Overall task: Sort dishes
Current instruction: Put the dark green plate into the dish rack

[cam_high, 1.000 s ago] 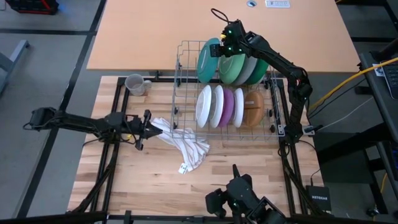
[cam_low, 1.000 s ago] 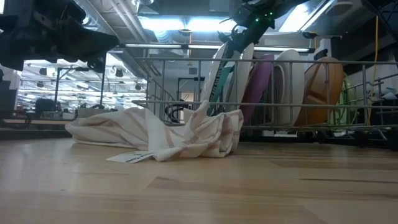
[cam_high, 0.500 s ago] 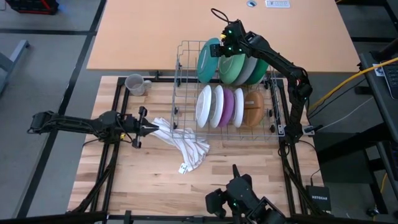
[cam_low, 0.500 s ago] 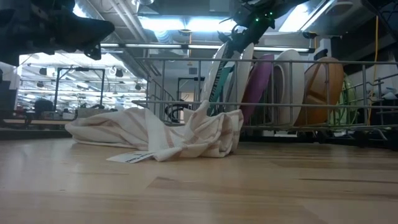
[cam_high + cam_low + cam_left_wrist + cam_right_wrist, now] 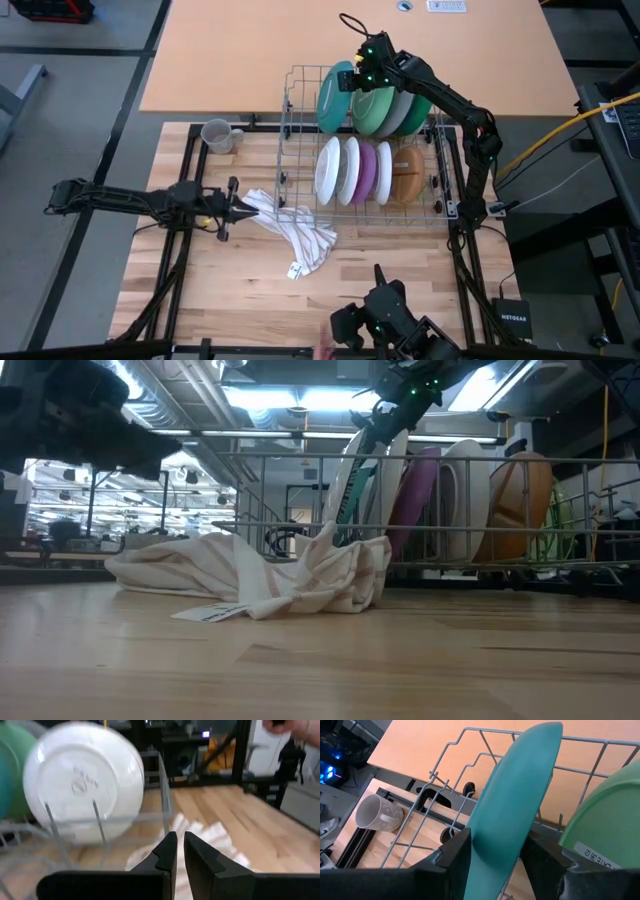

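The dishes stand on edge in the grey wire rack (image 5: 296, 120). The far row holds a teal plate (image 5: 335, 95), a green plate (image 5: 372, 110) and a grey plate (image 5: 401, 108). The near row holds white plates (image 5: 330, 170), a purple plate (image 5: 367, 172) and a brown plate (image 5: 408, 175). A grey mug (image 5: 218, 135) stands on the table left of the rack. My right gripper (image 5: 352, 80) is part open around the teal plate (image 5: 520, 795). My left gripper (image 5: 243, 209) is shut and empty, level above the table, at the left end of the striped white cloth (image 5: 295, 228). My right gripper has the teal plate's upper rim (image 5: 492, 847) between its two fingers, one on each face. The fingers come from above, slanting down from the table's right. The plate stands on edge, leaning slightly, with its lower part between the rack's wires.
The cloth lies crumpled against the rack's near left corner (image 5: 260, 575). A paper tag (image 5: 295, 269) lies near it. The near half of the wooden table (image 5: 250, 290) is bare. A person's hand (image 5: 290, 727) shows beyond the table in the left wrist view.
My left gripper has drawn back a little toward the table's left edge and come back toward the cloth. The cloth has kept its shape. My right gripper and the teal plate have stayed still.
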Robot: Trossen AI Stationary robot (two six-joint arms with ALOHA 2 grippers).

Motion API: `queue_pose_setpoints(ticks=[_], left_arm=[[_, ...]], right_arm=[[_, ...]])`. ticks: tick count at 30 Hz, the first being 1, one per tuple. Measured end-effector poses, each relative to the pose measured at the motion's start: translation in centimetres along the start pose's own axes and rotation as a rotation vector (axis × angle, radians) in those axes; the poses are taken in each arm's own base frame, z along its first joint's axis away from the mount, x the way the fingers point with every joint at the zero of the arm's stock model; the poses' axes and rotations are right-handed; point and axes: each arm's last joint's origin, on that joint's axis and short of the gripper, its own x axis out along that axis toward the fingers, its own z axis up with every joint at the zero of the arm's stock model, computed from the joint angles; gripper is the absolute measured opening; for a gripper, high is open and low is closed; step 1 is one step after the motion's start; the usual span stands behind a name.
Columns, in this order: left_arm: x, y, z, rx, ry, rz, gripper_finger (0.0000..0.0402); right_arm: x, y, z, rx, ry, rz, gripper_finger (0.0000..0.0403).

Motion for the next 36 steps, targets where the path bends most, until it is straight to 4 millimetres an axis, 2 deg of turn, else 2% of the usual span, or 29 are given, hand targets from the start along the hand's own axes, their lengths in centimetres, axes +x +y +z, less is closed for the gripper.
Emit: queue_pose_setpoints(ticks=[14,30,36], left_arm=[[-0.7,-0.3,-3.7,-0.029,0.388,-0.023,0.0027],[-0.7,-0.3,-3.8,-0.028,0.407,-0.013,0.0027],[-0.7,-0.3,-3.8,-0.028,0.408,-0.013,0.0027]], right_arm=[[0.0,0.0,0.0,0.000,-0.002,0.001,0.0170],[0.0,0.0,0.1,0.000,-0.021,-0.020,0.0170],[0.0,0.4,0.0,-0.092,0.000,0.040,0.0182]])
